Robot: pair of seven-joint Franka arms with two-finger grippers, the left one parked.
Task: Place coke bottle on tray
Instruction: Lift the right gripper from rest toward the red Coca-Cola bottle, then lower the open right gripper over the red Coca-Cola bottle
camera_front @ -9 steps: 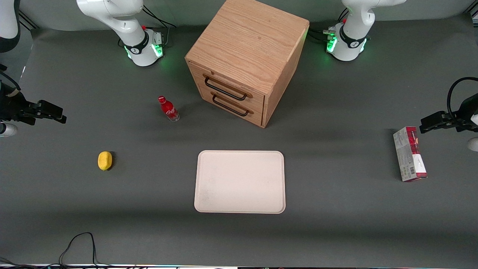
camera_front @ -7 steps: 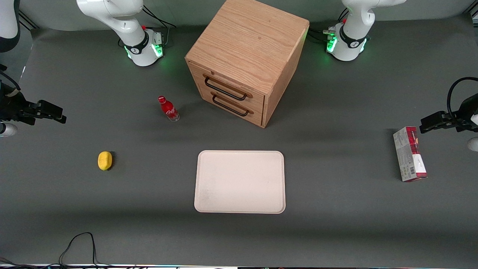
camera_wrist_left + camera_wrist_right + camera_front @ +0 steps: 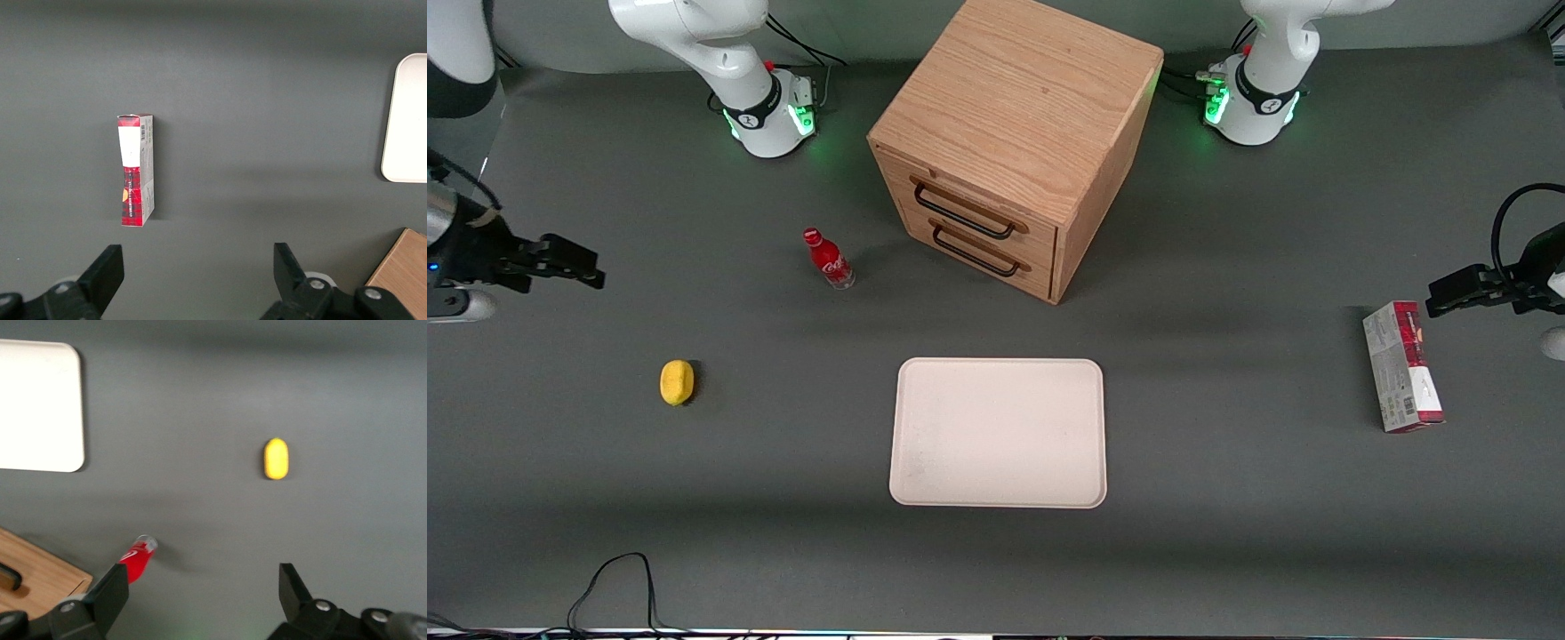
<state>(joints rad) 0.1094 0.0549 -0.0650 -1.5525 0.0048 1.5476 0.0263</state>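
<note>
On grey table, coke bottle [image 3: 829,260] stands away from tray [image 3: 998,433]; your open, empty gripper [image 3: 591,268] must first reach it.

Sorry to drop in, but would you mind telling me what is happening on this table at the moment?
The right arm is only starting out: its gripper hangs open above the working arm's end of the table, holding nothing. The coke bottle stands upright on the table beside the wooden drawer cabinet, untouched. The tray lies bare, nearer the front camera than the cabinet.
</note>
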